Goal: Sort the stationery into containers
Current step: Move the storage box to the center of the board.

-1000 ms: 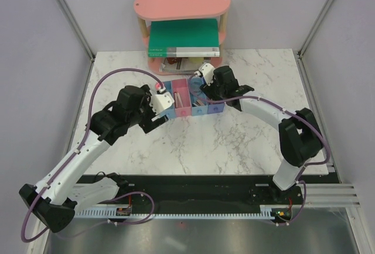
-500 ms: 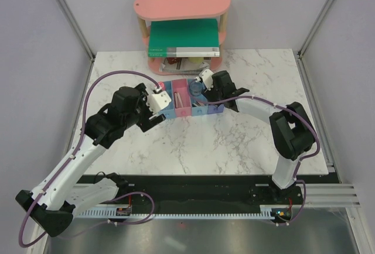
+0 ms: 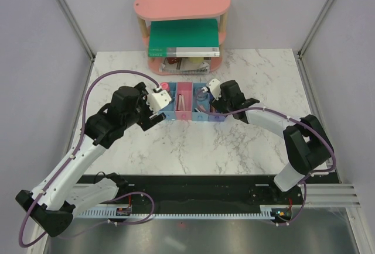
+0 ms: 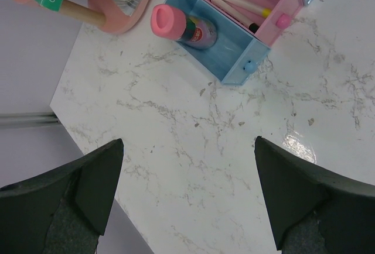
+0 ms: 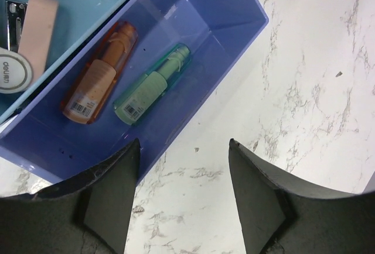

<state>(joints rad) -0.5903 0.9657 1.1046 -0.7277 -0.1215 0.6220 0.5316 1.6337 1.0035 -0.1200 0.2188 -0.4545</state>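
Observation:
The containers (image 3: pixel 183 114) are a joined row of blue, pink, blue and purple-blue bins near the back of the table. The left blue bin (image 4: pixel 231 61) holds a pink-capped piece (image 4: pixel 176 23), and pens (image 4: pixel 237 5) lie in the pink bin. An orange piece (image 5: pixel 99 75) and a green piece (image 5: pixel 151 84) rest in the purple-blue bin (image 5: pixel 205 37). Beside it, a pale pink piece (image 5: pixel 36 17) and a clear roll (image 5: pixel 12 69) lie in the blue bin. My left gripper (image 4: pixel 188 141) hovers open over bare marble left of the row. At the row's right end my right gripper (image 5: pixel 183 141) is open and empty.
A pink oval two-tier shelf (image 3: pixel 181 5) stands behind the bins, with a large green book (image 3: pixel 184 37) and spiral notebooks (image 3: pixel 184 64) on it. The table's left edge (image 4: pixel 88 143) lies close under my left gripper. Metal frame posts (image 3: pixel 70 20) stand at the back corners.
My right gripper has drawn back from over the bins to the right end of the row. The row now sits straighter. The left arm pulled back slightly, then held.

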